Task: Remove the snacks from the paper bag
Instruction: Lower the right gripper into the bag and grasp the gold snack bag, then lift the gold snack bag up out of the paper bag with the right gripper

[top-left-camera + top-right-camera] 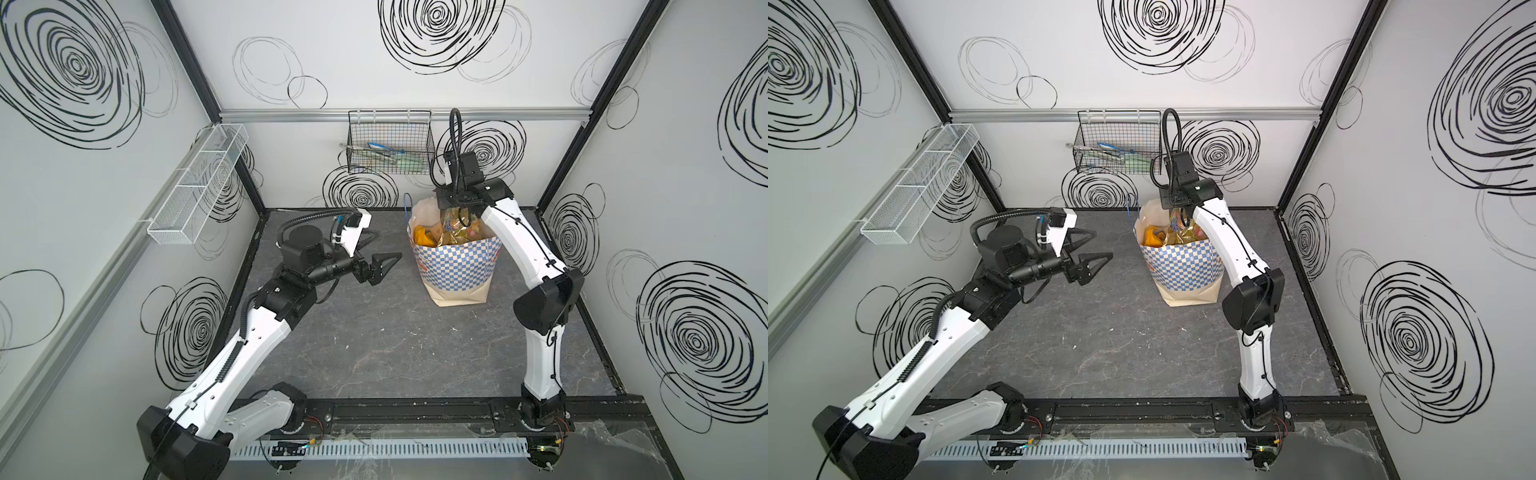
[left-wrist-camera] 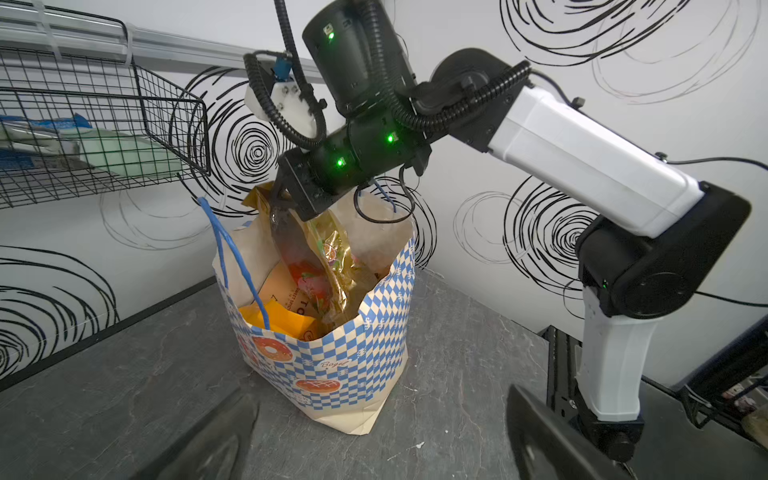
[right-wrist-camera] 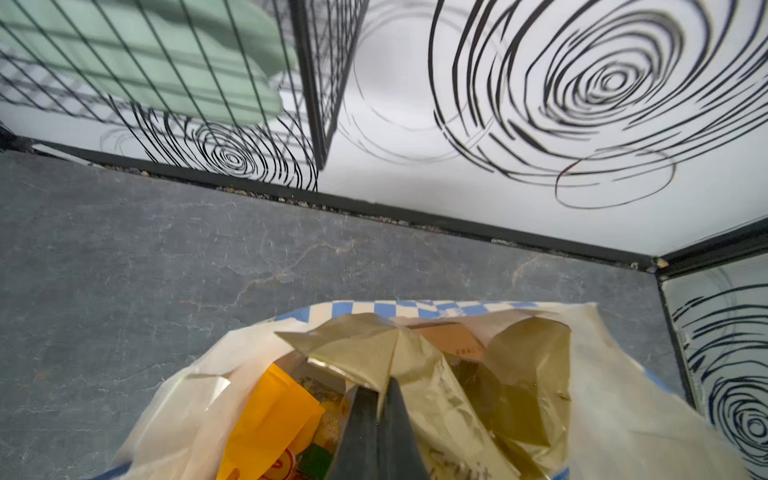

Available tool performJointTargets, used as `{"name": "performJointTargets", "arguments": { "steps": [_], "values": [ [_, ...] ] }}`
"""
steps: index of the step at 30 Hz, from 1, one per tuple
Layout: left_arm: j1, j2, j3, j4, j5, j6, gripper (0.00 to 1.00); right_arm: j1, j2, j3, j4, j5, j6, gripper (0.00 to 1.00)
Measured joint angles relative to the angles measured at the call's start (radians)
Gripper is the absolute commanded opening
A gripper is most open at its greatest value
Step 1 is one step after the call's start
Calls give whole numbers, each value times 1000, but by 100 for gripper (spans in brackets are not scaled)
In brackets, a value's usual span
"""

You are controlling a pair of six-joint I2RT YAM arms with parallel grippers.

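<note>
While the paper bag (image 1: 457, 270) stands upright on the dark table (image 1: 374, 332), the right gripper (image 3: 384, 384) is right at its open mouth, jaws pressed together on the top fold of the gold packet (image 3: 440, 407). That's a firm pinch! The left wrist view shows the packet standing tall: its top edge is above the bag's rim and its lower half is inside (fruit pictures glinting on the foil). Lower in the bag beside it sit an orange-yellow packet (image 2: 286, 322) and a tan-orange bag (image 2: 282, 286). Left of the bag in both top views, the left gripper (image 1: 388, 245) hangs near it without touching, jaws spread wide and empty. Above and behind the bag, a black wire basket (image 1: 390, 143) hangs on the wall.
</note>
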Motion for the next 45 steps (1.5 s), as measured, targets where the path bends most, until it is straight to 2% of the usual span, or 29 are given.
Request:
{"name": "performJointTargets", "arguments": {
  "steps": [10, 24, 35, 41, 45],
  "values": [
    [-4, 0, -17, 49, 67, -31, 96, 56, -58, 0, 107, 51, -49, 0],
    [-5, -20, -29, 66, 83, -44, 96, 159, -142, 19, 282, 151, -171, 0],
    [-5, -29, -34, 69, 88, -44, 96, 401, -280, 20, 401, 333, -373, 0],
    [-5, -93, -77, 71, 100, -18, 96, 552, -380, 11, 490, 466, -508, 0],
    [0, -158, -106, 76, 121, -2, 96, 628, -497, -104, 550, 543, -547, 0]
  ]
}}
